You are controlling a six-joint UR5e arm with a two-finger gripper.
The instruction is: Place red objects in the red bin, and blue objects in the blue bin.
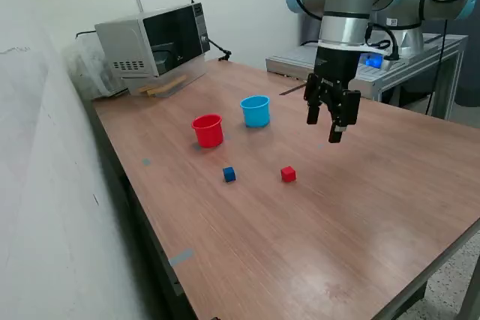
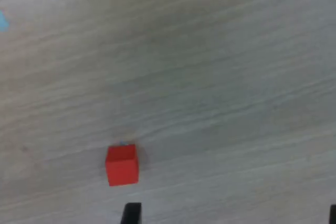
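One small red cube [image 1: 288, 174] and one small dark blue cube [image 1: 229, 174] lie apart on the wooden table [image 1: 360, 215]. The red cup [image 1: 208, 130] and the light blue cup [image 1: 255, 110] stand upright behind them; I cannot see inside either cup. My gripper [image 1: 325, 127] hangs in the air above the table, to the exterior view's right of the cups, open and empty. In the wrist view the red cube [image 2: 122, 164] lies on the wood near one dark fingertip [image 2: 131, 214], apart from it. No other cubes show.
A microwave [image 1: 154, 43] stands at the table's far corner with wooden sticks [image 1: 163, 88] in front of it. A metal bench [image 1: 390, 65] with the arm's base is behind the table. A wall runs along the exterior view's left.
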